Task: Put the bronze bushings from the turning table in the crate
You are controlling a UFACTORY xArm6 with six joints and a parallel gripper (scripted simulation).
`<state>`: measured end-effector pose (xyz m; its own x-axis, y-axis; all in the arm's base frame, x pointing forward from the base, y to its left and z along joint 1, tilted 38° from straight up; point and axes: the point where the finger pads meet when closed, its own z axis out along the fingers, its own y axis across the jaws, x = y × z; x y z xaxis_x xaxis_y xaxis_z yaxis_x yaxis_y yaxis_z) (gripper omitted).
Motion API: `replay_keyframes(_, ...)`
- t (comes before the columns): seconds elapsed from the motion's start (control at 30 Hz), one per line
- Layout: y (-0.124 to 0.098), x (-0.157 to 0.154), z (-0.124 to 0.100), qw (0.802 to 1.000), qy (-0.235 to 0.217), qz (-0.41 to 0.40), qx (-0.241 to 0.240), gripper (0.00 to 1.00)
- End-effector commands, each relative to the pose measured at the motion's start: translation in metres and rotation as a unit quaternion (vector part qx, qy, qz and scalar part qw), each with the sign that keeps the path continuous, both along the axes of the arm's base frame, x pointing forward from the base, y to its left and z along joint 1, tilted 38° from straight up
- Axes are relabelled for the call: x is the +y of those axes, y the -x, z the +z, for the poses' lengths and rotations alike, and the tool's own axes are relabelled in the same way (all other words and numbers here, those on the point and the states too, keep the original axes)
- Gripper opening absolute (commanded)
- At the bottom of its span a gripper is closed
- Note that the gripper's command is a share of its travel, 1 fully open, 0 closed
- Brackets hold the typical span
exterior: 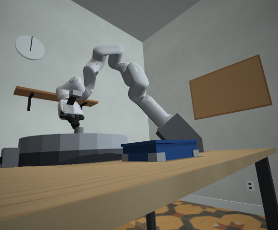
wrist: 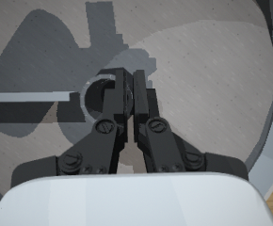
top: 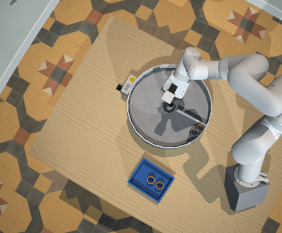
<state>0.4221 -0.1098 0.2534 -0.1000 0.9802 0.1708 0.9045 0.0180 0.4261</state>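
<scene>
My gripper [exterior: 74,128] [wrist: 130,86] is shut on the wall of a grey steel bushing [exterior: 79,130] [wrist: 83,99], one finger inside the ring and one outside. It is low over the middle of the turning table [top: 145,110] [exterior: 60,143] [wrist: 212,71]; the bushing's lower edge is hidden in the exterior view. In the top view, a bronze bushing [top: 196,128] lies near the rim against the divider bar, beside another steel bushing [top: 190,132]. Two bronze bushings, one at left [top: 150,183] and one at right [top: 159,189], are in the blue crate [top: 136,169] [exterior: 139,149].
The divider bar [top: 190,116] [wrist: 28,97] runs from near the hub to the rim. The raised rim surrounds the turning table. A labelled box [top: 128,84] [exterior: 9,157] sits against its outside. The robot's base block [top: 252,196] stands to the right of the crate.
</scene>
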Motion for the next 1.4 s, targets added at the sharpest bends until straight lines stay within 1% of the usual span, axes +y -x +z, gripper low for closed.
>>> replay_keyframes(0.0,-0.0010,-0.0007,0.0005,1.000,0.001,0.000,-0.002,0.00)
replay_keyframes(0.77,-0.0016,-0.0014,-0.0009,1.000,0.001,0.000,-0.002,0.00)
replay_keyframes(0.8,-0.0016,-0.0014,-0.0009,1.000,0.001,0.000,-0.002,0.11)
replay_keyframes(1.37,-0.0016,-0.0014,-0.0009,1.000,0.001,0.000,-0.002,0.11)
